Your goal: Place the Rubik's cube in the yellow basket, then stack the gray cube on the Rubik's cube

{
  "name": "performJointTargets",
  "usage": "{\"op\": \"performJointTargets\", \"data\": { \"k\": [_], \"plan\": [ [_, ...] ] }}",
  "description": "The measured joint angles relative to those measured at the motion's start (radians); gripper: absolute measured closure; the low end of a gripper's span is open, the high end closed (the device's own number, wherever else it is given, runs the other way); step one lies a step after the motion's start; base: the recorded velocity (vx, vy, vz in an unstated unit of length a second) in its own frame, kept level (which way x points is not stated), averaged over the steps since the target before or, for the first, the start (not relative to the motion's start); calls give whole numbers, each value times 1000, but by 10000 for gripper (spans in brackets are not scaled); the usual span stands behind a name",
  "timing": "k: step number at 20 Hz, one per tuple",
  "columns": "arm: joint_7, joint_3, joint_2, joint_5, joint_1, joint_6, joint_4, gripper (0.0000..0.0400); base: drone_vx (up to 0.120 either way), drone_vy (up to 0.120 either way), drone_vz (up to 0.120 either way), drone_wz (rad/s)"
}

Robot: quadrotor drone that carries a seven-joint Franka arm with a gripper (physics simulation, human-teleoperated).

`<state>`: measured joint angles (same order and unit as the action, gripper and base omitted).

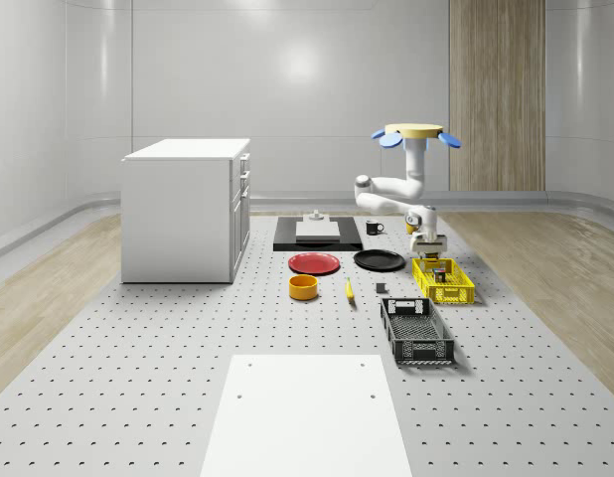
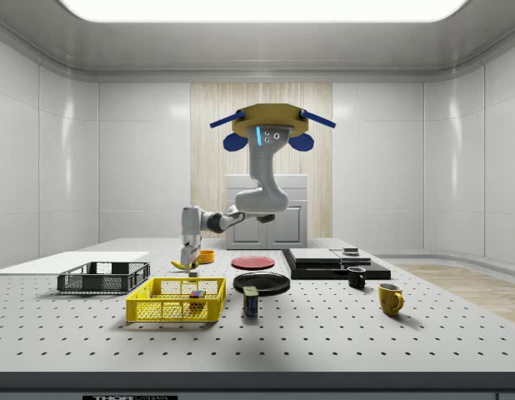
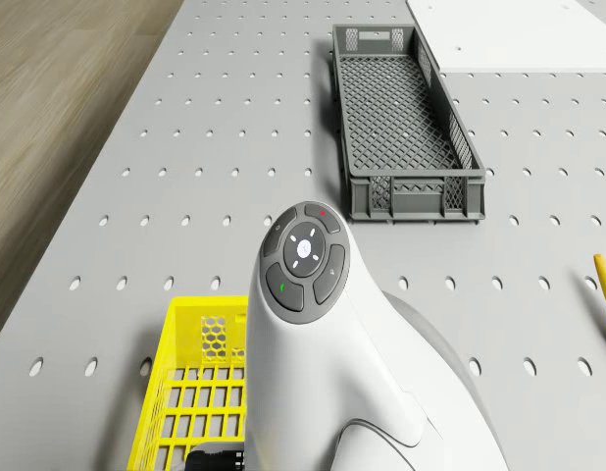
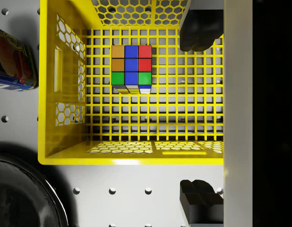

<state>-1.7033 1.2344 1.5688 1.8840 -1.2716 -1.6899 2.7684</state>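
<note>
One of two steps judged done. Drone (image 2: pixel 271 125) seen hovering above surface (image 1: pixel 168 378) beside yellow basket (image 4: pixel 132 156). End effector (image 4: pixel 199 109) held open, empty, over basket. Rubik's cube (image 4: pixel 131 68) lying inside basket. Gray cube not located; stacking left.

You are seeing arm (image 3: pixel 352 392) covering much of yellow basket (image 3: pixel 200 392) in drone view; frame edge is cutting black plate (image 4: pixel 23 198) and can (image 4: pixel 13 59) in wrist view.
</note>
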Motion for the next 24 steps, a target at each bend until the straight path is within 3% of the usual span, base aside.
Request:
{"op": "performJointTargets", "data": {
  "k": [10,15,24],
  "plan": [
    [2,0,-7,3,3,7,0,0,0,-120,0,0],
    [3,-1,-10,4,4,9,1,0,104,-120,0,0],
    [4,-1,-15,6,5,14,1,0,0,-120,0,0]
  ]
}}
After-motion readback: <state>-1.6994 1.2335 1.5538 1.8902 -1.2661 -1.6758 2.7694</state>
